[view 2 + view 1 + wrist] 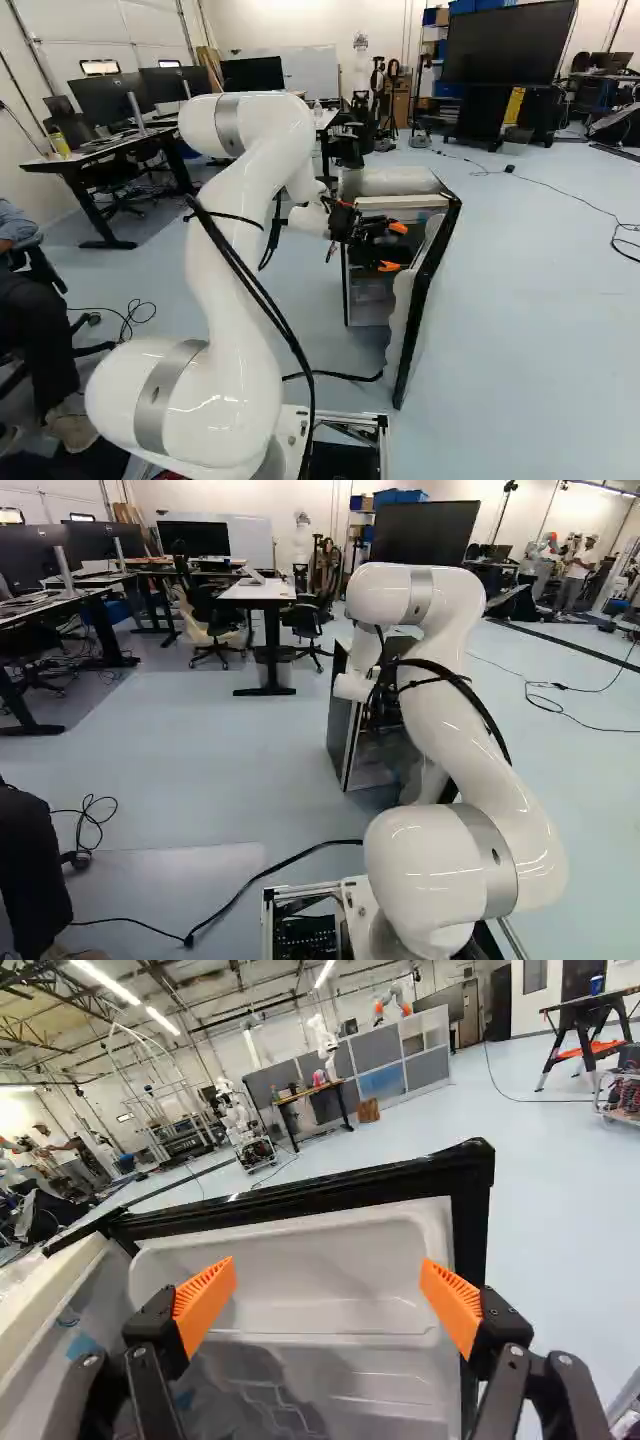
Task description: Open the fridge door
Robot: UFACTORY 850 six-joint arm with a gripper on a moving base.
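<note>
Inspects as 1 fridge (385,183) and 1 fridge door (402,310), right of the arm (240,220) in the right base view. Find the fridge door swung open, standing upright with long axis vertical, reaching out from the fridge towards the base. Note its white lining turned to the fridge interior and the gripper (394,247), its outer side turned away to the right of the right base view. Record 1 black frame (472,1230) around the lining, and moulded door shelves (310,1340) running crosswise, full count hidden.

Count 2 fingers on the gripper, with 2 orange pads (203,1295). Read as spread wide, 1 pad well apart from the other, lining ahead and across the gap. Place the gripper on the inner side of the fridge door, between door and fridge interior. Cannot tell whether touching the lining.

Count 2 monitors (92,540) on the dark desk (60,605) at the left of the left base view. Log 1 large screen (508,45) in the right background of the right base view, 1 white-topped desk (258,590) beyond the fridge in the left base view, 2 office chairs (305,618) beside it. Cannot read any label on fridge or door.
</note>
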